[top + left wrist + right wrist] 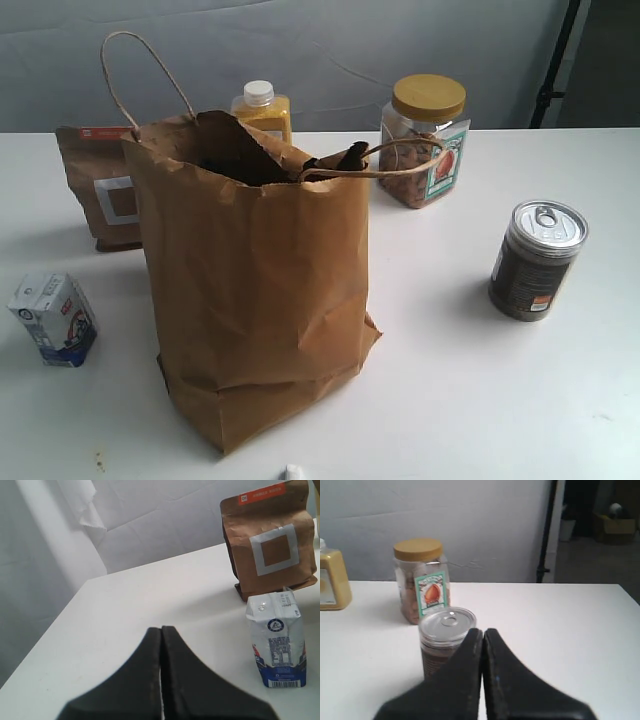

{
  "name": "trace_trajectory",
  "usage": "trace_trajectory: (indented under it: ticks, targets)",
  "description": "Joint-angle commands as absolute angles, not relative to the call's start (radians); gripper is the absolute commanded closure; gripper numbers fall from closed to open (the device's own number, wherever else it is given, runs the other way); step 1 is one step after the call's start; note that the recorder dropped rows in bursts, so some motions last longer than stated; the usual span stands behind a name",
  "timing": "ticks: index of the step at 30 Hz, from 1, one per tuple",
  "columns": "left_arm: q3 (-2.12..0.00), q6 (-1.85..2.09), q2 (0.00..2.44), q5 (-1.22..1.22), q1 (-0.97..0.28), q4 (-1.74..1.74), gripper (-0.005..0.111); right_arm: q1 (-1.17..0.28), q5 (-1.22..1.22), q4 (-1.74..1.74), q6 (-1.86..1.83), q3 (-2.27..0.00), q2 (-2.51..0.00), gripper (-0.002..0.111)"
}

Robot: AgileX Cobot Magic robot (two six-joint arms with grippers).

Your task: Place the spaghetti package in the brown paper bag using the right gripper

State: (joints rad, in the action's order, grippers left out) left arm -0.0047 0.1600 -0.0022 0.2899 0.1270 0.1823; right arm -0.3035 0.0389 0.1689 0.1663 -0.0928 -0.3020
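**Mia:** What are the right fingers [478, 637] doing?

**Tom:** They are pressed together, tip to tip, with nothing between them. They are well above the white tabletop [560, 630].

**Mia:** What is just past them?

**Tom:** A can [446, 635] with a shiny pull-tab lid stands right in front of the tips. Behind the can is a clear jar [420, 582] with a yellow lid and a picture label. Off to the side is a yellow bottle [331, 582].

**Mia:** And the left fingers [157, 635]?

**Tom:** Pressed together too, and holding nothing. Near them stands a small white and blue carton [277, 640]. Behind the carton stands a flat brown pouch [270, 540] with a white square on it and an orange strip on top.

**Mia:** Where is the brown paper bag [260, 300]?

**Tom:** It stands up in the middle of the tabletop, with its top open. Seen from the outside camera, the pouch and carton are on its left. The can is well apart on its right. The bottle and jar are behind it. One cord handle sticks up at the back. The other flops over toward the jar.

**Mia:** And the spaghetti package [352, 155]?

**Tom:** It is in the bag. Only a dark end pokes up out of the open top, beside the floppy handle. The rest is hidden by the paper.
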Motion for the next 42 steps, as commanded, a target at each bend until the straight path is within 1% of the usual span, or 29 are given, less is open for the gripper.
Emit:
trace_trajectory:
  ticks: [1,3,5,7,42]
  targets:
    - [0.0,0.156,0.0,0.282,0.124,0.178,0.107,-0.214,0.042,0.157,0.162,-0.002,-0.176,0.108]
    - [0.0,0.156,0.0,0.282,0.124,0.178,0.107,-0.182,0.045,0.157,0.162,0.0,-0.11,0.108]
    - [0.0,0.156,0.0,0.282,0.124,0.178,0.107,-0.165,0.135,0.157,0.156,0.0,-0.059,0.108]
    - [0.0,0.156,0.0,0.282,0.124,0.178,0.107,-0.159,0.163,0.157,0.125,0.0,0.0,0.108]
    - [0.0,0.156,0.0,0.286,0.124,0.178,0.107,-0.159,0.155,0.153,0.127,0.0,0.0,0.108]
